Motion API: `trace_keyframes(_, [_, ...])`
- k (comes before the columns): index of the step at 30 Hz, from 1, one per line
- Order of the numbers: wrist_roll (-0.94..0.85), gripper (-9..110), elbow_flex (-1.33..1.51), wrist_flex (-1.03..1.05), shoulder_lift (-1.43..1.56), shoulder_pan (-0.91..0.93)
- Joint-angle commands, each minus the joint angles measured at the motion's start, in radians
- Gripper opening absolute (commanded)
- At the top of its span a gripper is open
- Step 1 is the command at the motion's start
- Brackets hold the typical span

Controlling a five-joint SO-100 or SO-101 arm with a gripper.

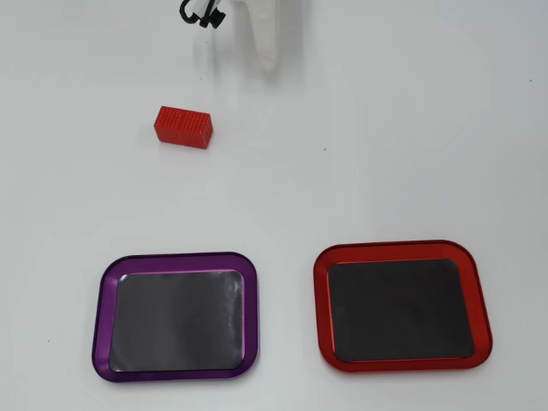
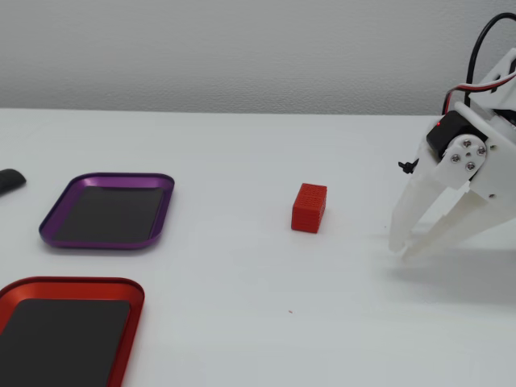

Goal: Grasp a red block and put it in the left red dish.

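Sitting alone on the bare white worktop (image 1: 385, 154), red block (image 1: 182, 127) near the far edge; gripper (image 2: 401, 249) beside it, apart, jaws shut, empty. Red dish (image 1: 402, 306) and purple tray (image 1: 176, 316) line the near edge.

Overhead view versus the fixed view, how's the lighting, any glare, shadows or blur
Overhead view: bright, even light, white gripper nearly washes into the table, faint shadow beside the red block. Fixed view: soft shadow under the gripper, mild sheen on the red dish rim, everything sharp.
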Motion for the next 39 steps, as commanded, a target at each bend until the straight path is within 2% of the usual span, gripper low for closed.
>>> trace_keyframes(1, [-0.009, 0, 0.005, 0.0, 0.112, -0.002])
trace_keyframes(16, [0.0, 0, -0.002, -0.003, 0.109, 0.009])
trace_keyframes(26, [-0.009, 0, -0.284, -0.021, 0.06, 0.109])
trace_keyframes(30, [-0.011, 6, -0.396, -0.017, -0.13, 0.152])
trace_keyframes(39, [-0.054, 18, -0.764, 0.002, -0.778, 0.235])
